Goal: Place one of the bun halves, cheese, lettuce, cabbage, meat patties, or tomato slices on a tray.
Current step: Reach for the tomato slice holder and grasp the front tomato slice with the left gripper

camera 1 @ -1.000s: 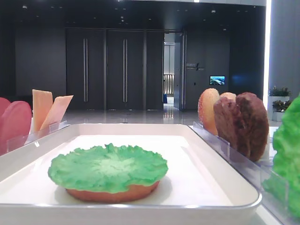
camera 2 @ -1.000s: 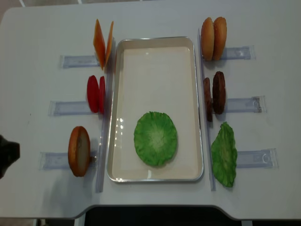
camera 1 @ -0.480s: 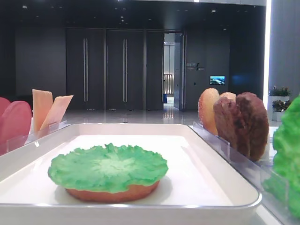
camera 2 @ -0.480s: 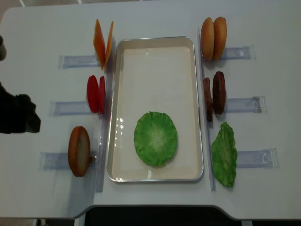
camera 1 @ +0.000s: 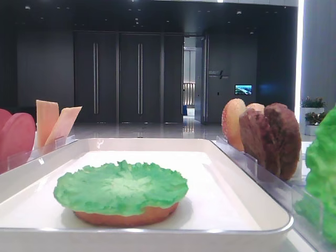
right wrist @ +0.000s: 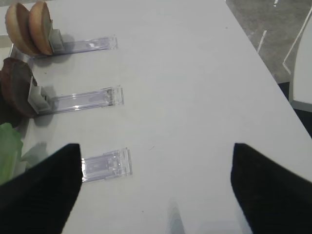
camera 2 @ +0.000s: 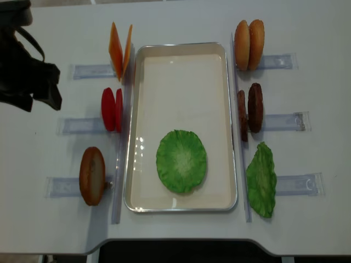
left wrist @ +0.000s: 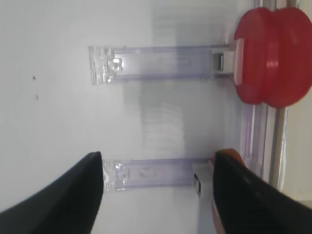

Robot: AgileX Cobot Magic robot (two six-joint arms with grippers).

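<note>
You have a smooth white table [camera 2: 181, 22] under everything. Six clear plastic rectangular holders lie on it: three at nine o'clock [camera 2: 90, 71], three at three o'clock [camera 2: 281, 61]. Behind stand tall dark double doors [camera 1: 118, 79] and a small lit blue screen [camera 1: 243, 90].

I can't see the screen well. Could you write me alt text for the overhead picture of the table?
A white tray sits mid-table with a green lettuce leaf lying near its front end. Clear holders alongside stand food upright: cheese, tomato slices and one bun on the left; bun halves, meat patties and another lettuce leaf on the right. A dark robot arm reaches in at upper left.
</note>
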